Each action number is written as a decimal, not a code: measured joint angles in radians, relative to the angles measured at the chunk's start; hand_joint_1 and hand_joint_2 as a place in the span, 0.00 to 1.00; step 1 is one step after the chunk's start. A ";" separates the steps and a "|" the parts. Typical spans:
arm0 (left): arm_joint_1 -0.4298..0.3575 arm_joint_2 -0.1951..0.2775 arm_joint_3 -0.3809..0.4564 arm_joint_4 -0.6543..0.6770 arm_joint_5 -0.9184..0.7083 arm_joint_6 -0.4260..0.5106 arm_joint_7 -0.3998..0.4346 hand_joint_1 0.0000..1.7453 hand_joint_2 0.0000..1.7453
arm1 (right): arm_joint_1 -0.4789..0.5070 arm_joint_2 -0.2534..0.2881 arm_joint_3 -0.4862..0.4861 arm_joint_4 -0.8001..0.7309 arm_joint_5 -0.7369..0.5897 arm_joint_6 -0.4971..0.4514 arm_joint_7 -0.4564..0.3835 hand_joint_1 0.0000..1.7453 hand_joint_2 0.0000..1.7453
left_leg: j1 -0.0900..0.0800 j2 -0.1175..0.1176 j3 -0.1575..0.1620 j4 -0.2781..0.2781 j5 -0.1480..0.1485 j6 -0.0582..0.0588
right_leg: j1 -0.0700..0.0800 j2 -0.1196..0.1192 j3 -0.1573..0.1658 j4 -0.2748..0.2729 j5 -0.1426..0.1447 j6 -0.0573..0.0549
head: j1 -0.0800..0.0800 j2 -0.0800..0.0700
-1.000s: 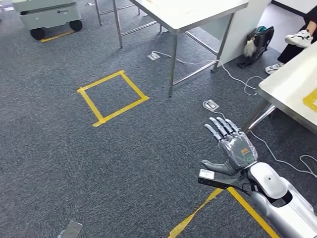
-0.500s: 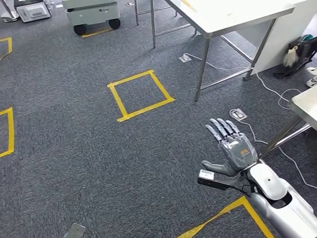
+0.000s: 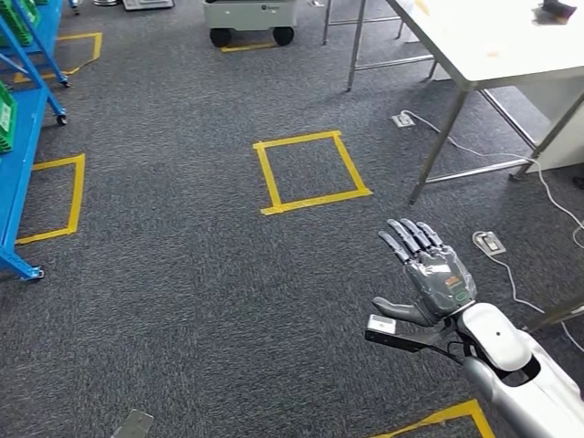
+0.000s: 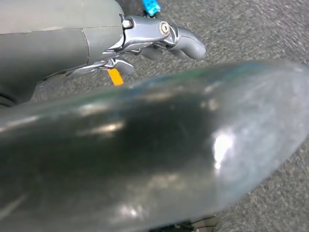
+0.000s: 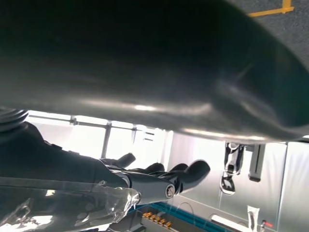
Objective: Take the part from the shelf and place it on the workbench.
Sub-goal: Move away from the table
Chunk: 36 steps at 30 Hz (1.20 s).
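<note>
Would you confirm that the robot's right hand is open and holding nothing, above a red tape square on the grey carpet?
Not quite: the tape square is yellow, not red, as the head view shows. The rest stands: the right hand is open, fingers spread, holding nothing, above the grey carpet.

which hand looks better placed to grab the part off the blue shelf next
Probably the right. The right hand is raised forward, fingers spread and empty, while the left hand hangs by the floor. The blue shelf sits far left, so the robot likely must turn more first.
</note>
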 joint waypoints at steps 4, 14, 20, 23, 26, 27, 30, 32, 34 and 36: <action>-0.002 -0.002 0.001 0.000 -0.003 -0.006 0.000 0.00 0.00 | 0.008 0.000 0.001 0.000 0.003 0.000 0.001 0.00 0.00 | 0.000 -0.055 0.002 0.001 0.000 0.005 | -0.002 0.038 -0.106 0.179 -0.043 0.002 | 0.002 0.000; 0.001 -0.002 0.004 0.000 -0.018 -0.017 0.000 0.00 0.00 | 0.004 0.000 -0.001 -0.002 0.009 -0.001 0.002 0.00 0.00 | 0.005 -0.104 -0.031 0.039 -0.017 -0.042 | -0.010 0.073 0.022 -0.106 0.090 -0.031 | -0.004 0.000; -0.002 -0.004 0.005 -0.001 -0.037 -0.031 0.013 0.00 0.00 | 0.021 0.000 0.002 -0.006 0.010 0.005 0.003 0.00 0.00 | 0.005 -0.014 -0.133 0.259 -0.101 -0.052 | -0.002 -0.014 0.025 -0.109 0.086 -0.045 | -0.009 0.000; -0.002 -0.004 0.007 -0.003 -0.041 -0.036 0.015 0.00 0.00 | 0.022 0.001 0.005 -0.006 0.010 0.006 0.003 0.00 0.00 | -0.001 0.042 -0.029 0.070 -0.020 -0.044 | 0.002 -0.048 0.031 -0.107 0.080 -0.036 | -0.010 0.000; -0.006 -0.004 0.007 -0.006 -0.041 -0.038 0.015 0.00 0.00 | 0.023 0.001 0.005 -0.006 0.010 0.007 0.003 0.00 0.00 | -0.008 0.074 0.006 0.000 -0.011 -0.038 | 0.010 -0.063 0.033 -0.101 0.073 -0.027 | -0.011 0.000; -0.006 -0.004 0.007 -0.006 -0.041 -0.038 0.015 0.00 0.00 | 0.023 0.001 0.005 -0.006 0.010 0.007 0.003 0.00 0.00 | -0.007 0.074 0.006 0.000 -0.011 -0.038 | 0.010 -0.063 0.033 -0.101 0.073 -0.027 | -0.011 0.000; -0.004 -0.005 0.008 -0.007 -0.041 -0.038 0.015 0.00 0.00 | 0.023 0.001 0.006 -0.007 0.011 0.007 0.002 0.00 0.00 | -0.005 0.048 0.004 0.002 -0.008 -0.026 | 0.007 -0.052 0.028 -0.084 0.057 -0.018 | -0.007 0.000; -0.003 -0.007 0.011 -0.008 -0.041 -0.039 0.015 0.00 0.00 | 0.022 0.002 0.008 -0.009 0.011 0.007 0.002 0.00 0.00 | 0.000 0.003 0.004 -0.001 -0.004 -0.009 | 0.002 -0.006 -0.011 0.009 0.002 -0.004 | -0.001 0.000; -0.004 -0.009 0.012 -0.008 -0.042 -0.042 0.015 0.00 0.00 | 0.026 0.002 0.009 -0.009 0.011 0.008 0.002 0.00 0.00 | 0.003 -0.032 0.005 -0.002 -0.002 -0.002 | -0.001 0.031 -0.077 0.137 -0.048 0.002 | 0.002 0.000; -0.002 -0.010 0.013 -0.008 -0.042 -0.045 0.015 0.00 0.00 | 0.030 0.003 0.010 -0.009 0.011 0.008 0.002 0.00 0.00 | 0.003 -0.063 0.006 -0.001 -0.002 -0.003 | -0.002 0.037 -0.097 0.157 -0.029 0.001 | 0.002 0.000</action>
